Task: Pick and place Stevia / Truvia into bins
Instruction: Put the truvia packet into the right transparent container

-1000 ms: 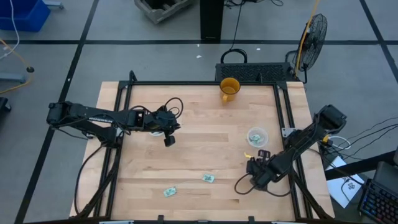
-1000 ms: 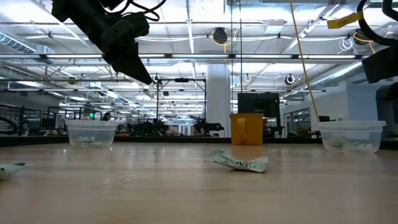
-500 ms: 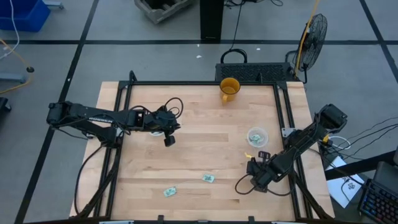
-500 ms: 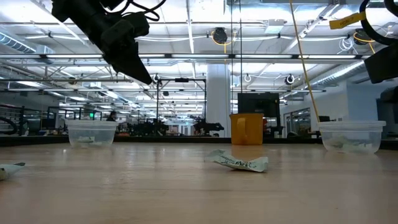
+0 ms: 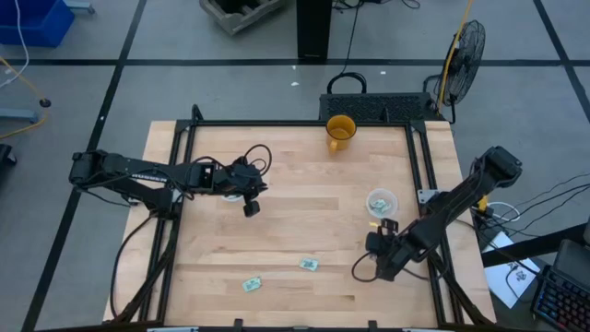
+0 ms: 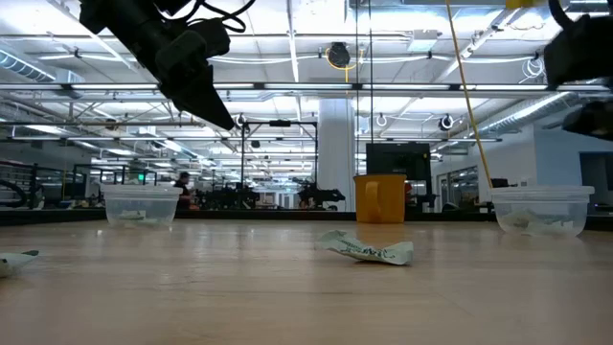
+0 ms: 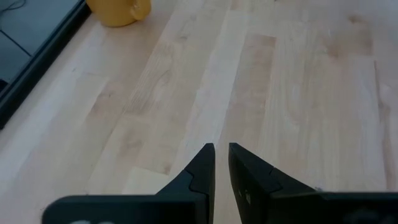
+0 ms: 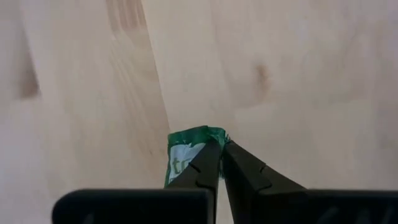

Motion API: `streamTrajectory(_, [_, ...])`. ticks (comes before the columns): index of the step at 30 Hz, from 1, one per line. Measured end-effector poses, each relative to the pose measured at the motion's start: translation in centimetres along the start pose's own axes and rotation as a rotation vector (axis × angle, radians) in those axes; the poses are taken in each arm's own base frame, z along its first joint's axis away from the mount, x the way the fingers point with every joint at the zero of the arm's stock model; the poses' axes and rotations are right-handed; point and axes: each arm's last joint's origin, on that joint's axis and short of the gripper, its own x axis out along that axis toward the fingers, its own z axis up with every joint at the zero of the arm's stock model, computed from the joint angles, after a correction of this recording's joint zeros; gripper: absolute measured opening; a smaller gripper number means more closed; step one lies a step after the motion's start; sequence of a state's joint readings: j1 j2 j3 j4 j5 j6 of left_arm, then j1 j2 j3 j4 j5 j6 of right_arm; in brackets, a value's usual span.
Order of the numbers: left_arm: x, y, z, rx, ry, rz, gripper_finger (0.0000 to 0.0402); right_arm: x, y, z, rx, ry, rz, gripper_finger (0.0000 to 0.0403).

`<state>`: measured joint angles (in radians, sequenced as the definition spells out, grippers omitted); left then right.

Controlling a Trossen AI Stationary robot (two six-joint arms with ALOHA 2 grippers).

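One green-and-white Stevia / Truvia packet [image 8: 184, 157] sits between the fingertips of my right gripper [image 8: 221, 144], which is shut on it near the table's right side [image 5: 372, 243]. Two more packets [image 5: 308, 264] [image 5: 252, 283] lie flat on the wood near the front edge. A clear bin [image 5: 380, 201] with packets inside stands just beyond my right gripper. A second clear bin [image 6: 141, 204] shows at the left in the low view. My left gripper [image 5: 251, 208] hangs slightly open and empty above the table's left middle. My right gripper pinches the packet at its green end [image 8: 200, 138] between its two fingertips, coming from above. Most of the packet sticks out to one side of the fingers. Whether it is clear of the wood I cannot tell.
A yellow-orange cup [image 5: 340, 131] stands at the far edge. A black frame [image 5: 426, 166] runs along the table's sides. Bare wood lies between the two arms in the table's middle.
My right gripper has shut on the packet beside the right bin and taken hold of it. In the low view the right arm has gone up.
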<state>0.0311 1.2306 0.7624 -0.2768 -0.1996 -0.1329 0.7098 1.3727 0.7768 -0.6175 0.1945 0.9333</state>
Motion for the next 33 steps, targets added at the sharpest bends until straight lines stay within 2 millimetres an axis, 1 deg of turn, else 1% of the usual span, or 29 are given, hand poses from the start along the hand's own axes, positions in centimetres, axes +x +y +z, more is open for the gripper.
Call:
streamTrajectory(3, [0.0,0.1,0.0,0.000,-0.004,0.029,0.0051,-1.2,-0.1,0.8,-0.022,-0.082,0.007,0.0010])
streamTrajectory(6, [0.0,0.1,0.0,0.000,-0.005,0.037,0.0051,-2.5,-0.2,1.8,-0.083,-0.166,0.001,0.0010])
streamTrajectory(9, [0.0,0.1,0.0,-0.001,-0.005,0.038,0.0051,-3.7,-1.1,2.5,-0.149,-0.219,-0.082,0.0011])
streamTrajectory(11, [0.0,0.1,0.0,-0.001,-0.006,0.037,0.0051,-4.4,-2.1,2.8,-0.179,-0.234,-0.178,0.0011])
streamTrajectory(13, [0.0,0.1,0.0,-0.001,-0.006,0.037,0.0051,-4.9,-3.6,2.8,-0.171,-0.234,-0.288,0.0011])
streamTrajectory(15, [0.0,0.1,0.0,-0.006,-0.005,0.037,0.0051,-5.3,-5.1,2.8,-0.110,-0.218,-0.383,0.0011])
streamTrajectory(18, [0.0,0.1,0.0,-0.007,-0.005,0.037,0.0051,-5.7,-7.1,2.7,0.016,-0.147,-0.470,0.0011])
streamTrajectory(20, [0.0,0.1,0.0,-0.007,-0.004,0.037,0.0051,-5.7,-7.9,2.6,0.071,-0.103,-0.501,0.0011])
streamTrajectory(22, [0.0,0.1,0.0,-0.007,-0.004,0.037,0.0051,-5.3,-8.5,2.6,0.109,-0.086,-0.516,0.0011])
streamTrajectory(28, [0.0,0.1,0.0,-0.006,-0.003,0.037,0.0051,-3.3,-9.8,1.9,0.186,-0.018,-0.484,0.0011])
streamTrajectory(33, [0.0,0.1,0.0,-0.006,-0.003,0.037,0.0051,-2.3,-10.7,1.4,0.223,0.040,-0.473,0.0015])
